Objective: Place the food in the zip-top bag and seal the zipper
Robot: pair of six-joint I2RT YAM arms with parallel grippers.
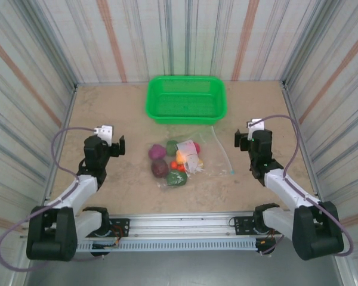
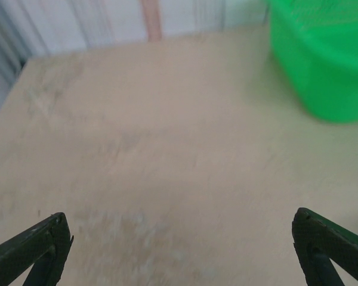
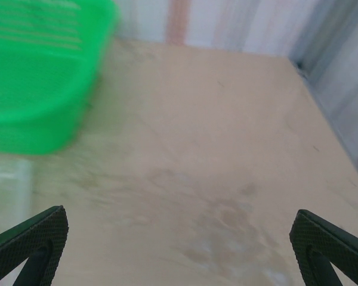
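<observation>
Wide-spread jaws on left gripper [image 1: 116, 146] and right gripper [image 1: 243, 139]; food [image 1: 173, 161] with zip-top bag [image 1: 210, 159] lay between, touching neither.

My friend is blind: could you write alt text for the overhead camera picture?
Small colourful toy food lies bunched with a clear zip-top bag at the middle of a tan table, a green basket behind it. Two robot arms flank the pile, left gripper and right gripper touching nothing.
</observation>
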